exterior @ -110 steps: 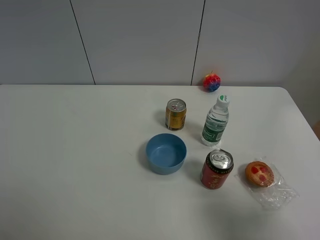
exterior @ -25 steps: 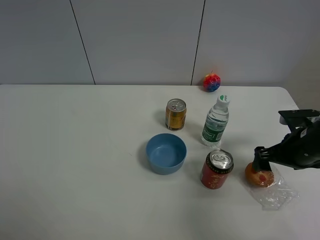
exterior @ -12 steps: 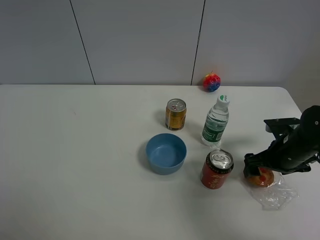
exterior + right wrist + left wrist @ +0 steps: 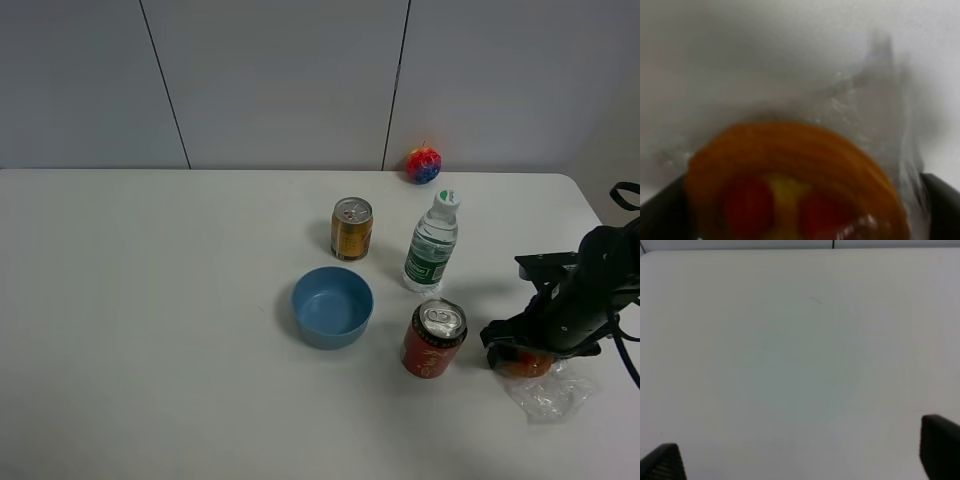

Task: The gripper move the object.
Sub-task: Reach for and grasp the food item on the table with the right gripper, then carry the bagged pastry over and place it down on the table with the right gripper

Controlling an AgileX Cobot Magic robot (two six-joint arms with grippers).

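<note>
The orange-brown bun with red spots [image 4: 530,364] lies in its clear wrapper [image 4: 548,392] on the white table at the front right, mostly covered by my black right gripper [image 4: 514,350]. In the right wrist view the bun [image 4: 790,170] fills the space between the two dark fingertips [image 4: 660,212], which stand on either side of it, spread wide. The right gripper [image 4: 800,215] is low over it, with the jaws open around the bun. My left gripper [image 4: 800,460] is open over bare table and does not show in the exterior view.
A red can [image 4: 433,338] stands just left of the bun. A blue bowl [image 4: 332,305], a water bottle [image 4: 431,243] and a gold can [image 4: 351,228] stand further left and back. A red-and-blue ball [image 4: 424,164] sits by the wall. The table's right edge [image 4: 610,230] is close.
My right arm came in from the right, moved left and down over the bun, and now covers most of it. The wrapper has shifted slightly.
</note>
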